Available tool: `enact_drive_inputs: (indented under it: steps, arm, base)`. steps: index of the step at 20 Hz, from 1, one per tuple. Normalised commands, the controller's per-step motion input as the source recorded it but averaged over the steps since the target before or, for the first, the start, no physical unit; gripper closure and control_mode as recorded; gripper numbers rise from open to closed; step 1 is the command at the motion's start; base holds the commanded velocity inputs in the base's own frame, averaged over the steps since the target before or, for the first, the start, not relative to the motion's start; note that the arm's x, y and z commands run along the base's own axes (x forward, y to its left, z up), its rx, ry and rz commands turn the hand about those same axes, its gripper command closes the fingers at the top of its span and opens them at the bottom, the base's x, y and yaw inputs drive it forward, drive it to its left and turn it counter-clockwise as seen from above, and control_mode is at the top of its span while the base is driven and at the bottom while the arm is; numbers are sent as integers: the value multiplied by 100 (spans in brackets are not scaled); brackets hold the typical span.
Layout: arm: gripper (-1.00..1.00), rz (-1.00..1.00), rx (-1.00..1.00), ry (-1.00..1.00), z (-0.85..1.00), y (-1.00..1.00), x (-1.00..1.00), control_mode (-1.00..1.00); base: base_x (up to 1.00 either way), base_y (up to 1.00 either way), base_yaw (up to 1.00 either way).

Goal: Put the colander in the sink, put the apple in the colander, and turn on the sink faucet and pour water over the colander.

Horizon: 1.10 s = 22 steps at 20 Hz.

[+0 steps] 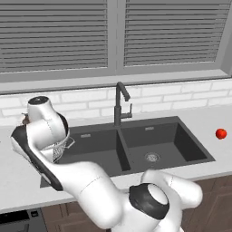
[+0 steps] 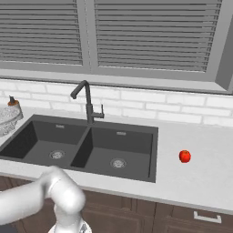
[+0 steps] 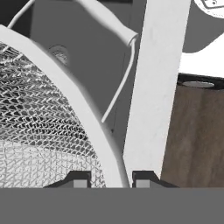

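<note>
While the white arm's bulk covers the left counter in the left base view, the speckled mesh colander [image 1: 61,147] is glimpsed at the left rim of the dark charcoal double-basin sink [image 1: 181,145]; the small glossy red apple [image 1: 221,133] is set on open counter well right. In the right base view, both basins lie unobstructed under the slim dark-grey faucet [image 2: 86,102]. In the hand view, the gripper [image 3: 111,178] is seen clamped on the colander's pale rim.

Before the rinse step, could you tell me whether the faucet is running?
Off: no stream falls from the faucet spout, and both sink basins look dry.
</note>
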Motion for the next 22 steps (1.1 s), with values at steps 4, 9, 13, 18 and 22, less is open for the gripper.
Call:
enact_drive_inputs:
  steps: [4,9,13,18,22]
  arm:
    - [100,-47,0,0,0,-77,1,-100]
    - [100,-44,-1,4,-1,-70,19,-100]
    - [100,-34,-6,7,-10,-39,60,-100]
    - [100,-25,-4,1,-15,-5,80,-100]
    - [100,-23,-7,0,-31,5,51,-100]
  base:
    - [0,0,0]
    - [0,0,0]
    - [0,0,0]
    - [0,0,0]
    - [0,0,0]
